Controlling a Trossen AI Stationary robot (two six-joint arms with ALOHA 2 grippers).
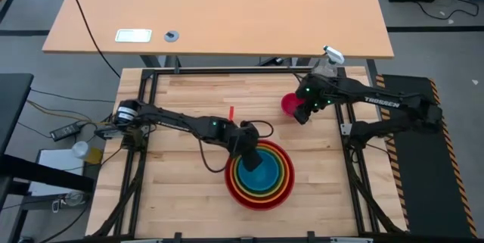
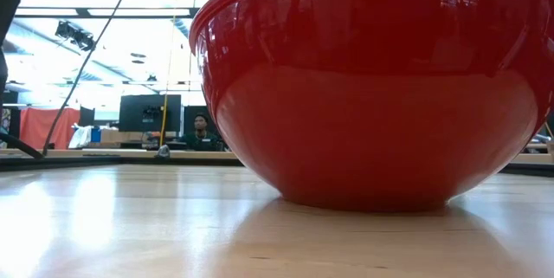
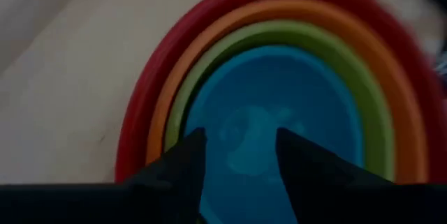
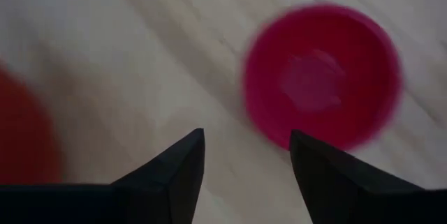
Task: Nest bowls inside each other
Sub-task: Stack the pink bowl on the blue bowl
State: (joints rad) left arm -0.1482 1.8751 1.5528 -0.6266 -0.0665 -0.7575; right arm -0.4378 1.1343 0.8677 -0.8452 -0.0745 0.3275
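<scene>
A red bowl stands on its base at the table's near middle, filling the low view. Nested in it are an orange bowl, a lime green bowl and a blue bowl. My left gripper hangs open over the blue bowl, with nothing between its fingers. The small magenta bowl sits alone on the wood at the far right. My right gripper is open above the table just beside it, apart from it.
A clear spray bottle with a white trigger stands at the far right corner, behind the right arm. A small red stick is attached to my left arm. Bare wood lies left of the stack. A person sits in the room beyond.
</scene>
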